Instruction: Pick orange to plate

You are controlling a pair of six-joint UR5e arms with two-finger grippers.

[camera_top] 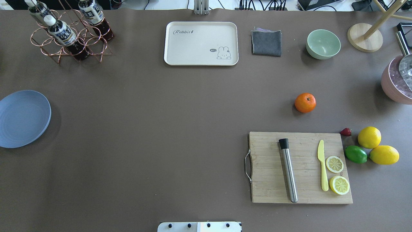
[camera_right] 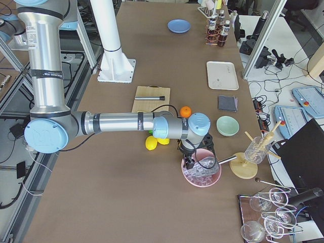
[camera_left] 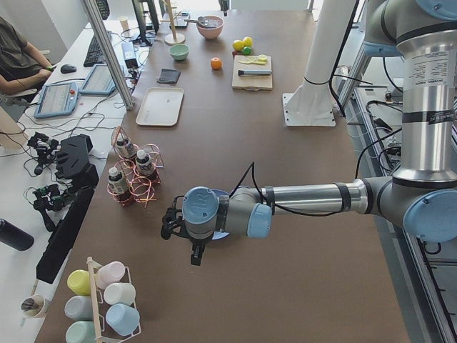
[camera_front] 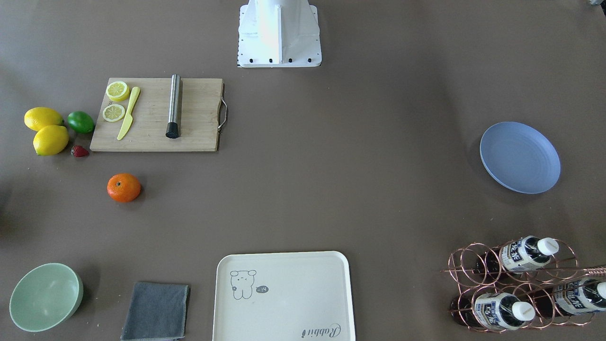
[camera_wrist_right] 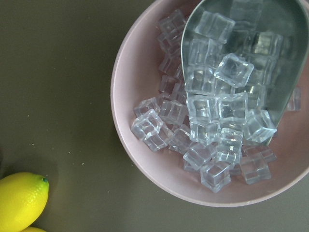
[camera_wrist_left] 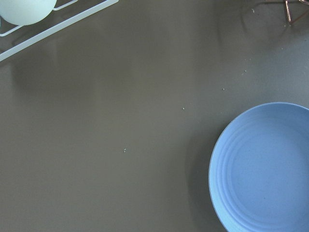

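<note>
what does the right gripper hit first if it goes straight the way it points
Probably the ice cubes in the pink bowl, or the metal scoop lying there; the right gripper hangs over them.

I log one brown table (camera_top: 161, 129). Directly on it:
- plate (camera_top: 23, 118), blue, at the robot's far left
- wire bottle rack (camera_top: 96, 48), cream tray (camera_top: 199, 45), grey cloth (camera_top: 266, 43), green bowl (camera_top: 323, 45) and round wooden stand (camera_top: 364, 40), along the far edge
- orange (camera_top: 305, 102), alone, near the cutting board (camera_top: 305, 141)
- strawberry (camera_top: 346, 131), lime (camera_top: 355, 154) and two lemons (camera_top: 369, 137) (camera_top: 384, 155), clustered beside that board
- pink bowl (camera_top: 394, 87), at the right edge
</note>
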